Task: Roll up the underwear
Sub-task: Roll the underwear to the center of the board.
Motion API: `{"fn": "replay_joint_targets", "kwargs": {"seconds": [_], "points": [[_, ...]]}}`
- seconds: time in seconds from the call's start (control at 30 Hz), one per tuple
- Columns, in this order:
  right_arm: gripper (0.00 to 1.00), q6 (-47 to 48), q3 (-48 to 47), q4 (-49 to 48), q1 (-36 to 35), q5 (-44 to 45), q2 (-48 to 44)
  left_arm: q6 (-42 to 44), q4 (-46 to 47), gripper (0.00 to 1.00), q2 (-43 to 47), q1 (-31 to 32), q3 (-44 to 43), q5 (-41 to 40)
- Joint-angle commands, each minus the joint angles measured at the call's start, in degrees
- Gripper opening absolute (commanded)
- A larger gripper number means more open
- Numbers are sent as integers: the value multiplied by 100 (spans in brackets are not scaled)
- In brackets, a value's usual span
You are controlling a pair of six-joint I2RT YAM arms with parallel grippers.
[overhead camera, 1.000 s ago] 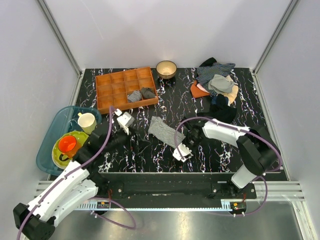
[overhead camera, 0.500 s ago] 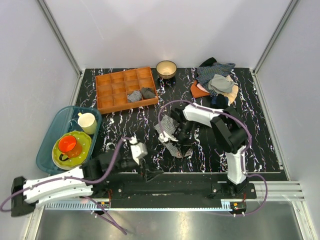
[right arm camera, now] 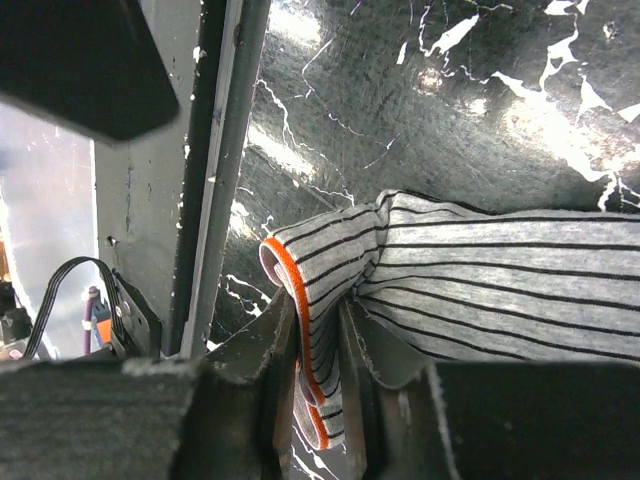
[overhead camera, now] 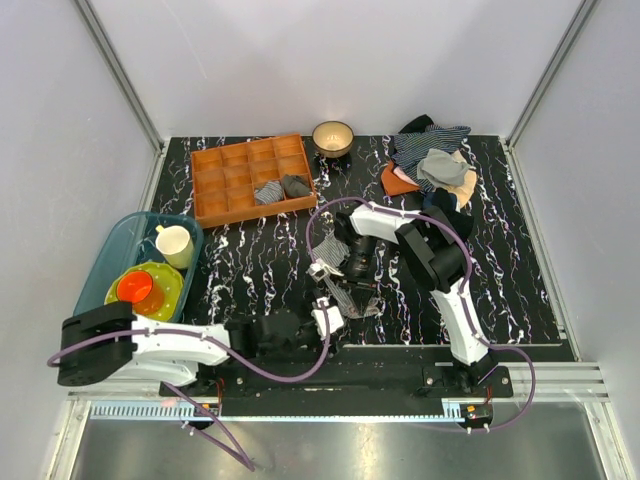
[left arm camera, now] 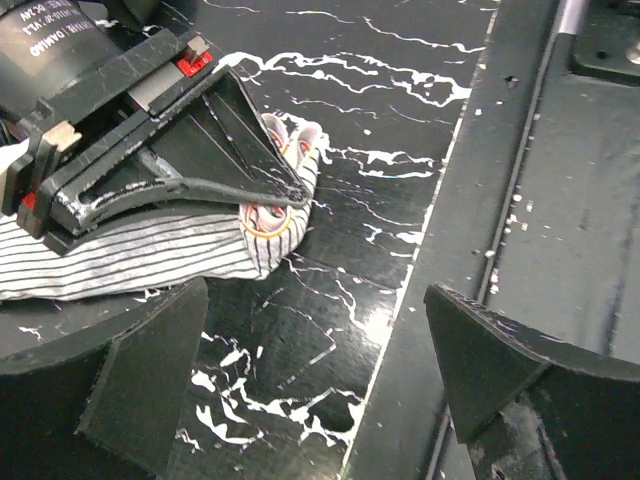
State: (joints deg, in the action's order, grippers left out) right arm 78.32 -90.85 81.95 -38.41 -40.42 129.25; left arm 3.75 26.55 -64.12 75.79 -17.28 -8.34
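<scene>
The underwear [overhead camera: 350, 297], white cloth with thin dark pinstripes and an orange-edged hem, lies bunched near the table's front edge. In the right wrist view my right gripper [right arm camera: 315, 350] is shut on the orange-edged hem, and the striped cloth [right arm camera: 500, 280] stretches away to the right. From above, the right gripper [overhead camera: 328, 278] sits over the cloth's front end. My left gripper [left arm camera: 320, 400] is open and empty just in front of the table edge. It looks at the underwear [left arm camera: 150, 255], pinned under the right gripper's black fingers [left arm camera: 220, 130]. The left arm lies low along the front rail, its gripper [overhead camera: 327, 320] just short of the cloth.
An orange compartment tray [overhead camera: 222, 180] holding two rolled cloths stands at the back left, and a bowl [overhead camera: 332, 137] to the right of it. A pile of clothes [overhead camera: 435, 165] fills the back right corner. A blue tub [overhead camera: 110, 262] with two cups and a plate sits at the left. The front rail [left arm camera: 500, 200] borders the table.
The left arm has swung from the table's middle down to the front rail. The right gripper has closed on the underwear's hem, and the cloth, flat before, is now bunched.
</scene>
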Motion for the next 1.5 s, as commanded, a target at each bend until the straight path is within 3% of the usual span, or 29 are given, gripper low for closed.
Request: {"fn": "replay_joint_targets", "kwargs": {"seconds": [0.0,0.17,0.43,0.53,0.6,0.63,0.73,0.87,1.07,1.2,1.47], "points": [[25,34,-126,849,-35,-132,206,548,1449,95,-671,-73,-135,-466],[26,7,-38,735,-26,-115,162,399,2108,92,-1479,-389,-196,-371],[27,-80,111,532,-35,-62,144,460,1995,87,-2394,-512,-812,-248],[28,-151,138,480,-35,-53,136,381,1925,79,-2605,-513,-891,-81],[29,-177,146,462,-26,-62,144,337,1846,69,-2658,-530,-935,42],[29,-177,155,453,-26,-71,127,302,1785,56,-2702,-530,-961,95],[30,-177,146,444,-17,-132,83,153,1512,30,-2738,-591,-1032,227],[33,-186,111,444,27,-220,-40,-75,1223,1,-2685,-767,-1006,665],[45,-151,32,453,368,-527,-575,-857,853,0,-2571,-1452,-1041,2088],[51,-107,-38,418,772,-651,-1041,-1235,800,0,-2623,-1760,-1032,2547],[50,-63,224,138,1539,-747,-2148,-2430,835,0,-2878,-2507,-997,3538]]}}
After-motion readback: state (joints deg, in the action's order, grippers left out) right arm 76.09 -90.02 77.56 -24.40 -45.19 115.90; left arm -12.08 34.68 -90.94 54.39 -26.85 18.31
